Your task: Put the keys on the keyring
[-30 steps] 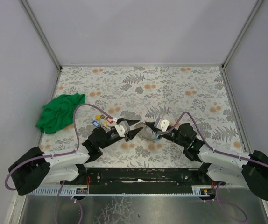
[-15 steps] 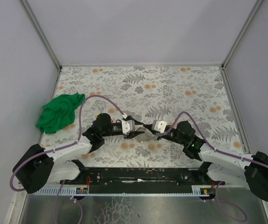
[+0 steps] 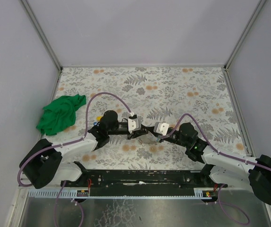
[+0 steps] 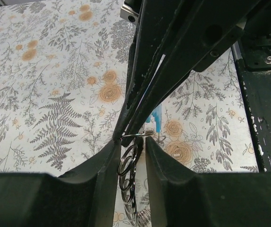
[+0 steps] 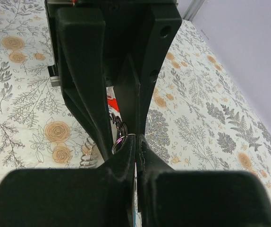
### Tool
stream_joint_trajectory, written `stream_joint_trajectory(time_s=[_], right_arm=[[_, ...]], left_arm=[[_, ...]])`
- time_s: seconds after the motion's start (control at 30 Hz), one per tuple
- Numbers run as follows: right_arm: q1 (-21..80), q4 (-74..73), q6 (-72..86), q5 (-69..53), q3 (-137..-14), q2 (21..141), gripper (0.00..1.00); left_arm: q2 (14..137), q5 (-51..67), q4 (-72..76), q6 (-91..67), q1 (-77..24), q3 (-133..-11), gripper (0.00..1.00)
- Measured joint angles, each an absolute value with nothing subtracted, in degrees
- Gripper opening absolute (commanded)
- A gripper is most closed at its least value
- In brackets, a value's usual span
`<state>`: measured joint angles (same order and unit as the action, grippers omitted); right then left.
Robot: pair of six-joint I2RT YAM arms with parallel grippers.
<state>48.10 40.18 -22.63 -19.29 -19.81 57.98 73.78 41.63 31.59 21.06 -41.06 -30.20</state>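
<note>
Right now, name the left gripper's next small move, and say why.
Probably close the left gripper on the keyring's coil between its fingers. The shut right gripper pinches that keyring's metal ring, and both grippers' tips already meet at the ring.

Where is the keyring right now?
In the top view the keyring is near the front centre of the table, where the left gripper and right gripper meet. The right one appears shut on it.

Keyring (image 4: 155, 120) aloft, metal ring showing; red-tagged key (image 5: 112, 102) nearby.
</note>
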Motion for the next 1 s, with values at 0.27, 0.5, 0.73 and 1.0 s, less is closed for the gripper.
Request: stream_joint_trajectory(time_s=[0.27,0.5,0.73,1.0], right_arm=[[48.1,40.97,-22.11,-19.73,-19.81,57.95,0.01],[48.1,41.5,-21.5,-20.71,-19.81,57.95,0.05],[48.1,39.9,-21.63,-20.69,-19.81,55.88,0.2],[48.1,34.39,-22.96,-20.51,-19.92,50.87,0.28]], left_arm=[[74.59,43.33,34.79,17.76,-40.66,-29.5,0.06],[74.85,44.8,40.97,14.63,-40.12,-27.09,0.0],[75.24,45.56,45.39,13.34,-40.03,-25.89,0.0],[72.77,45.98,45.08,15.16,-40.05,-24.6,0.0]])
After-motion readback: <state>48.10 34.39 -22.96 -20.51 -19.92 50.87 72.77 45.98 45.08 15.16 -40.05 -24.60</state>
